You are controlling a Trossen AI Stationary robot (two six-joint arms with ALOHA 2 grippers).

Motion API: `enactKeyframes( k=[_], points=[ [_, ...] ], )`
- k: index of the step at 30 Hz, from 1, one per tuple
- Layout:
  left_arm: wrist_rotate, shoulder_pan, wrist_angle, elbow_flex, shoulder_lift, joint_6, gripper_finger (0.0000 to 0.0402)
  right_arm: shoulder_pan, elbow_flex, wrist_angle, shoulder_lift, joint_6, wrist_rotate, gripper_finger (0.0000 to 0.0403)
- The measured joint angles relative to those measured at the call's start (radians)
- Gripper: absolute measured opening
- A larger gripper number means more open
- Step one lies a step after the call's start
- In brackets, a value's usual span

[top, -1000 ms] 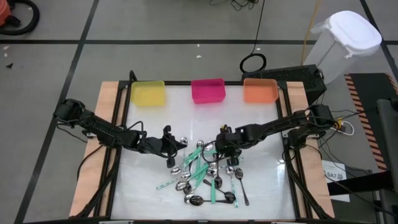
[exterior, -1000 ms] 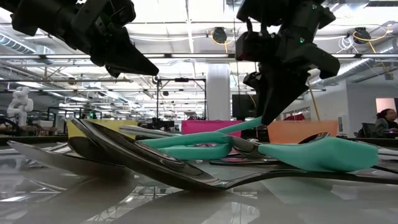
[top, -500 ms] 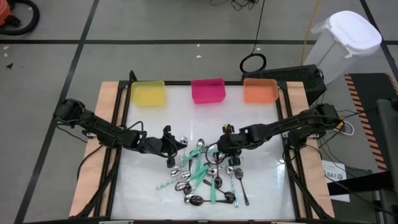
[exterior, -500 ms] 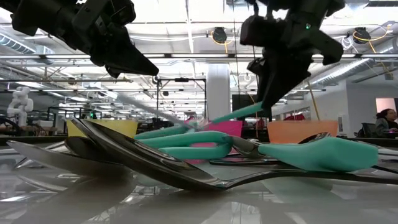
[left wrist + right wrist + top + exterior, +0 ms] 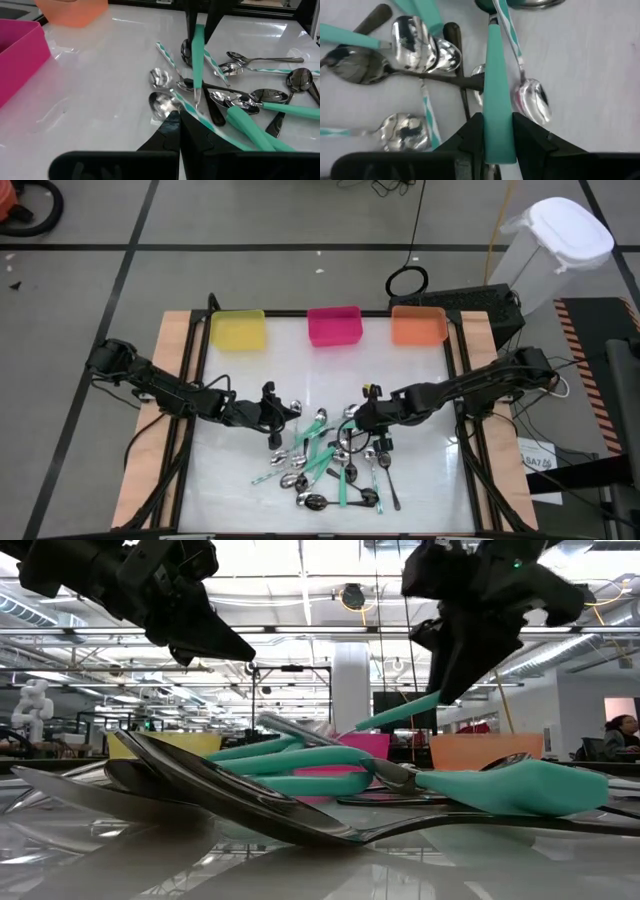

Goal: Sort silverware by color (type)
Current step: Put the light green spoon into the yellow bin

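My right claw (image 5: 497, 137): clamped on the teal-green plastic handle of a spoon (image 5: 495, 100), lifted tilted above the pile.
Held spoon's bowl end: points down toward the heap; whether it touches, I cannot tell.
My left claw (image 5: 176, 125): pinched shut, empty, just left of the pile.
Pile of teal, shiny silver and dark spoons (image 5: 330, 465): centre of white table (image 5: 240, 380).
Yellow (image 5: 238, 330), pink (image 5: 334, 325), orange plastic bins (image 5: 418, 324): far edge.

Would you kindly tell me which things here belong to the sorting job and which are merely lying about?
Belong to the job:
- teal-handled spoon held in the right gripper
- spoon pile
- yellow bin, pink bin, orange bin

Lying about:
- white lidded container
- black cable ring
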Motion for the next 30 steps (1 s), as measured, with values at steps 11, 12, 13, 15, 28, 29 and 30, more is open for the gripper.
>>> enactKeyframes(
  k=[11,12,13,15,28,29,30],
  points=[
    [0.000,0.000,0.000,0.000,0.000,-0.001,0.0001,0.050,0.000,0.002,-0.074,0.010,0.084,0.0080],
    [0.000,0.000,0.000,0.000,0.000,-0.001,0.0001,0.052,0.000,0.002,-0.079,0.010,0.096,0.0080],
    [0.000,0.000,0.000,0.000,0.000,-0.002,0.0001,0.056,0.000,0.002,-0.082,0.010,0.107,0.0080],
    [0.000,0.000,0.000,0.000,0.000,-0.003,0.0001,0.059,0.000,0.002,-0.086,0.010,0.122,0.0080],
    [0.000,0.000,0.008,0.000,0.000,-0.003,0.0001,0.066,0.000,0.017,-0.086,-0.001,0.186,0.0080],
    [0.000,0.000,0.008,0.000,0.000,-0.003,0.0001,0.066,0.000,0.019,-0.086,-0.002,0.187,0.0080],
    [0.000,0.000,0.008,0.000,0.000,-0.004,0.0001,0.066,0.000,0.022,-0.086,-0.002,0.187,0.0080]
  ],
)
